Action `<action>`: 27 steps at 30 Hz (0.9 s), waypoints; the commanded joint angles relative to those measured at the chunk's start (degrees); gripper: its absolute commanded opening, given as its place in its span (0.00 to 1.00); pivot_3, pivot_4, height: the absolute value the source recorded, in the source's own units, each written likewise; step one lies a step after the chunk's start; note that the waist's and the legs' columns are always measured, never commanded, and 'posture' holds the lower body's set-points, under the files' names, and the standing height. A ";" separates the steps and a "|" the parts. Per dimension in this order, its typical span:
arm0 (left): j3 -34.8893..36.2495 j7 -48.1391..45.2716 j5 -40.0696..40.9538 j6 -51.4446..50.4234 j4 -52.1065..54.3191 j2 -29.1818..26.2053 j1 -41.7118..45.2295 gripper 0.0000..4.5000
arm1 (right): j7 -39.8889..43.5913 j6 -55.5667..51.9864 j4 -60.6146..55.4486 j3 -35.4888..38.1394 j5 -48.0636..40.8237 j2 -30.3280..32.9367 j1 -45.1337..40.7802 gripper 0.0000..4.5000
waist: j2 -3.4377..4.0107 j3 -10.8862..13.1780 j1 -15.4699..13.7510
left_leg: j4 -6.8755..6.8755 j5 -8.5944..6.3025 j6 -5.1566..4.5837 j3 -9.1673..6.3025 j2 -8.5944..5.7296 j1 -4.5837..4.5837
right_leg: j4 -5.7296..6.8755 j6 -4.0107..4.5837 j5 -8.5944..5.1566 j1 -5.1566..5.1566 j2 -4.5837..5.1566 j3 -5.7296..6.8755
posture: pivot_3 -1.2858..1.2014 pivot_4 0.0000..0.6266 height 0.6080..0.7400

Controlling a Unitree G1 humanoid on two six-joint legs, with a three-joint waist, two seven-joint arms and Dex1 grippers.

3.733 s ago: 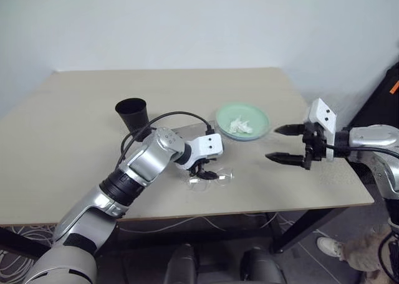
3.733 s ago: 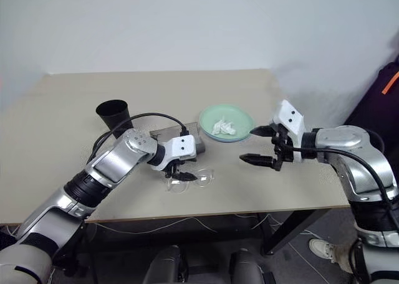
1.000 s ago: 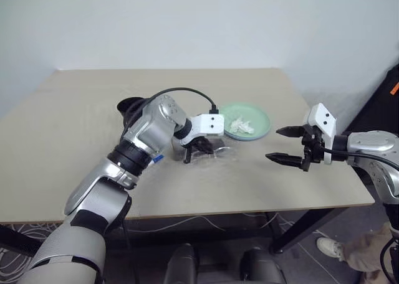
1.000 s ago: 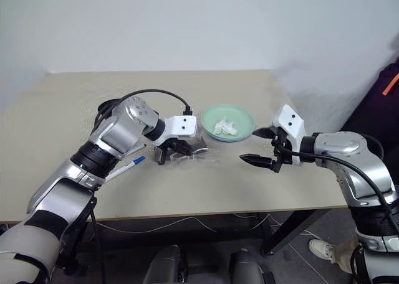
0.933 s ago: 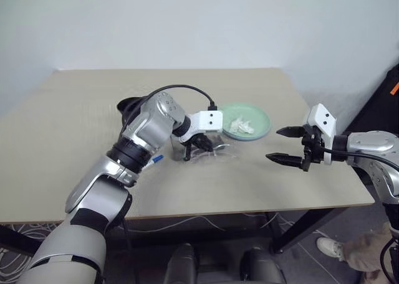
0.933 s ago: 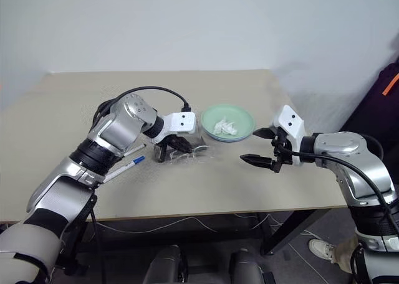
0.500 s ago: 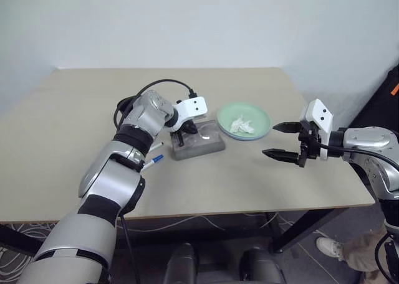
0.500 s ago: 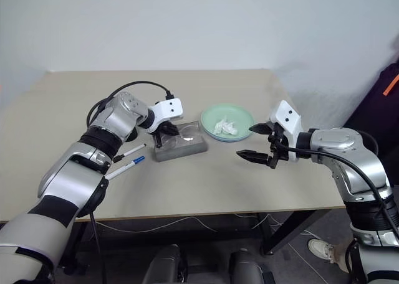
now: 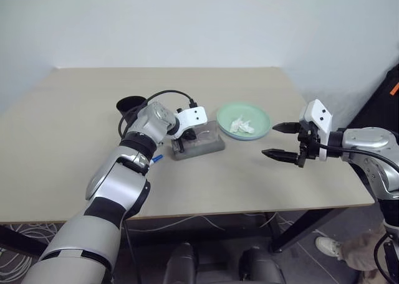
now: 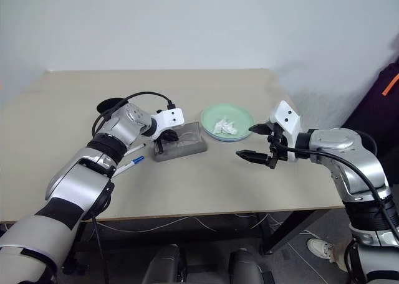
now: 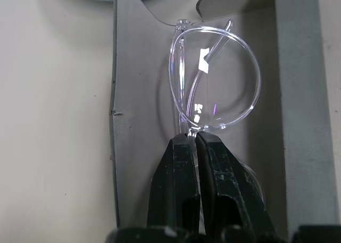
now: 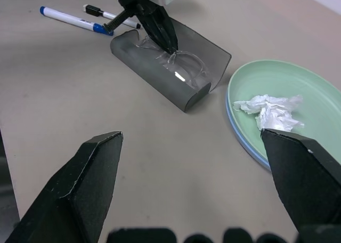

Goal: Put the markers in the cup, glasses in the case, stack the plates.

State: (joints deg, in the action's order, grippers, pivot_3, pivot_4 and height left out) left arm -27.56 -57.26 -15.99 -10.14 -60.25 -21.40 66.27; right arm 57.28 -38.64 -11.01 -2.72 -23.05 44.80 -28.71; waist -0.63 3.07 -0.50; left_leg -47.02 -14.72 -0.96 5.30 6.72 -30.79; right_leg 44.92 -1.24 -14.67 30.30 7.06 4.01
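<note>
Glasses (image 11: 213, 80): pinched at the bridge by the shut left gripper (image 11: 194, 142), lying lengthwise inside the case (image 12: 160, 75); right gripper (image 9: 278, 141) wide open, empty, well apart.

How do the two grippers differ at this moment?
The left gripper is shut on the glasses, its tip down inside the grey case; the right gripper stands wide open and holds nothing. The left works over the case beside the plates; the right hangs above bare table. Both have two black fingers.
</note>
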 commanded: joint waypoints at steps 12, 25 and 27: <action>4.14 -2.38 1.19 0.07 4.61 0.67 1.41 0.68 | -0.63 0.04 -1.99 0.85 -0.63 -0.06 -0.58 1.00 | -0.01 0.00 -0.01 | -0.07 0.00 -0.01 0.00 0.00 -0.03 | 0.01 0.00 0.00 0.00 0.00 0.00 | 0.52 0.00 0.31; 9.53 4.11 1.09 1.57 -1.22 0.76 8.69 0.54 | -0.25 0.52 -1.15 0.36 -0.35 -0.23 -1.15 1.00 | -0.05 0.03 0.02 | -0.10 -0.01 -0.02 -0.01 0.00 -0.03 | 0.05 -0.01 0.00 -0.01 0.00 0.00 | 0.52 0.00 0.31; 9.40 6.82 0.25 2.55 -2.99 0.85 8.70 0.38 | -0.24 0.57 -1.08 0.29 -0.33 -0.31 -1.25 1.00 | -0.07 0.04 0.02 | -0.11 0.00 -0.02 -0.01 0.00 -0.03 | 0.09 -0.01 0.01 0.00 0.00 0.00 | 0.52 0.00 0.31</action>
State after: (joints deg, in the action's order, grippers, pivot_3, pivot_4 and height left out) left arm -19.05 -52.85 -15.08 -9.07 -62.94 -20.40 73.08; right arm 56.97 -38.68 -11.55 -3.28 -23.02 44.45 -28.61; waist -0.70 3.11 -0.47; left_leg -47.12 -14.72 -0.97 5.29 6.72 -30.83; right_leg 45.01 -1.25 -14.66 30.32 7.06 4.01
